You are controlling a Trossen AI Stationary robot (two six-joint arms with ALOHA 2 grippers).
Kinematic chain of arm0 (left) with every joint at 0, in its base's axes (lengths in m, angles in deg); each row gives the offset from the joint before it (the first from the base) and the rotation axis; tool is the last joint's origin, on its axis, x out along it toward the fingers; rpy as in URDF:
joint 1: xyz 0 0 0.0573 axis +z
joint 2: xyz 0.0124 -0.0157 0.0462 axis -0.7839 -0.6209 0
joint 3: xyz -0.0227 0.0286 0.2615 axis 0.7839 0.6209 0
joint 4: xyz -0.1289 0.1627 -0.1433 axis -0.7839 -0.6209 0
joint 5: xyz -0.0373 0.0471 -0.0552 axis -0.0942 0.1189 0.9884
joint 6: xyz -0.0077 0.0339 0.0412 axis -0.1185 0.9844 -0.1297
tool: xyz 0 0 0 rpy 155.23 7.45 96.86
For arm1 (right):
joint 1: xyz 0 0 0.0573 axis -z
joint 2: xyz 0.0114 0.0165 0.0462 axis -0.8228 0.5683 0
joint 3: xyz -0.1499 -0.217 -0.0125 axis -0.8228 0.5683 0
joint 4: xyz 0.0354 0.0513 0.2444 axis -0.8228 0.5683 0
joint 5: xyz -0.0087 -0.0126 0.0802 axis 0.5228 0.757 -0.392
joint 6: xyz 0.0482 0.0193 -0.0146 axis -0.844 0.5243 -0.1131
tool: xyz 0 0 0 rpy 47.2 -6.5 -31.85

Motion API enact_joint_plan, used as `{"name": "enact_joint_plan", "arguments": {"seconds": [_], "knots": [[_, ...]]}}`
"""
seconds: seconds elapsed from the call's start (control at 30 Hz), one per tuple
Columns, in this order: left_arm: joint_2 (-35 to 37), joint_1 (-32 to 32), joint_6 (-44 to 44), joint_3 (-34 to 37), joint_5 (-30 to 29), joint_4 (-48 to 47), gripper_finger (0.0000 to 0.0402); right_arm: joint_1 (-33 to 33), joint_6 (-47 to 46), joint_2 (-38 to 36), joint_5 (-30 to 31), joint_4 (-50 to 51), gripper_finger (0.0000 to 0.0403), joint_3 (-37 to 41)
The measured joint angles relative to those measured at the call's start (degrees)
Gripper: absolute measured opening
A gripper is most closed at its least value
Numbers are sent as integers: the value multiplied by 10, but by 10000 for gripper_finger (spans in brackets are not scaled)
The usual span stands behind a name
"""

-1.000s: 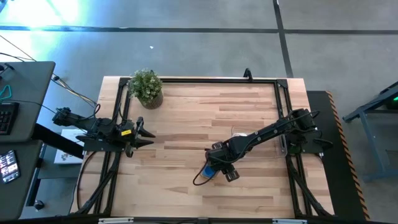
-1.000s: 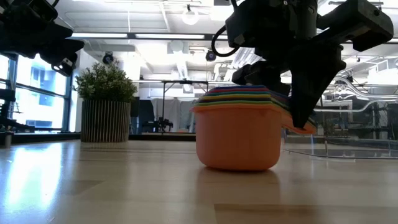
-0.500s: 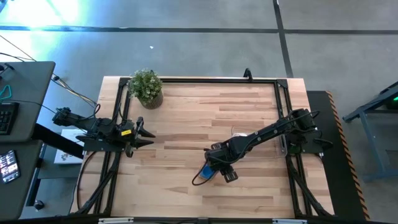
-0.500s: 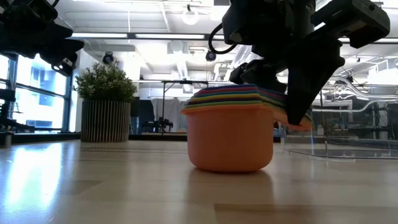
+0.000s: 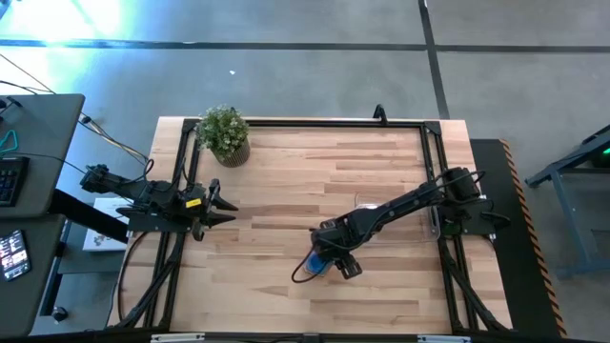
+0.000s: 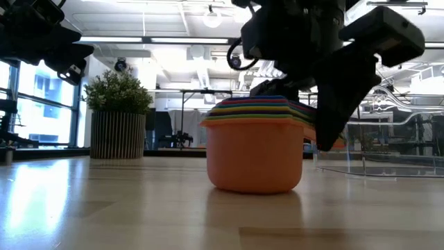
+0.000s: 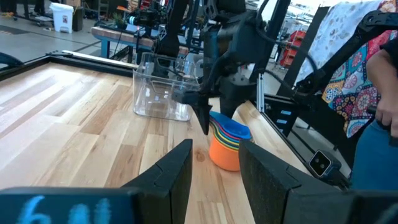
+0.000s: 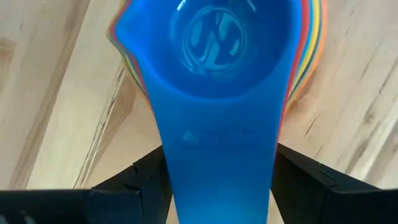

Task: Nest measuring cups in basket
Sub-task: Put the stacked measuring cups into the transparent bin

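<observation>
The measuring cups [image 5: 315, 267] stand nested in one stack on the bare wood, orange outermost [image 6: 255, 156] and blue innermost [image 8: 217, 50]; the orange cup's bottom rests on the table. My right gripper [image 5: 331, 268] points steeply down over the stack's handles, its fingers open on either side of them [image 8: 221, 186]. The basket [image 7: 161, 93], a clear tub, stands on the table behind the stack, under the right arm [image 5: 400, 217]. My left gripper [image 5: 225, 205] waits open at the table's left edge [image 7: 214, 168]. My right gripper's two fingers [image 8: 146, 183] stand close along both sides of the blue handle [image 8: 217, 143], coming from above and slanting down. Whether they touch the handle I cannot tell. The stack sits upright on the table.
A potted green plant [image 5: 226, 133] stands at the table's far left corner. A black frame [image 5: 315, 122] runs round the table's edges. Bare wood lies between the stack and the left arm.
The stack of cups has slid a little along the table toward its left edge, together with my right gripper, and now stands upright on its bottom.
</observation>
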Motion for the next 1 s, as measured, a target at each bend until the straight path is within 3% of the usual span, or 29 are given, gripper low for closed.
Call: {"name": "enact_joint_plan", "arguments": {"seconds": [0.3,0.6,1.0], "knots": [[0,0,0,0,0,0,122,0,0,11,17,-13,221,0],[0,0,0,0,2,0,122,0,-9,11,2,-9,134,0],[0,0,0,0,2,0,122,0,-20,11,-6,-12,128,0]]}}
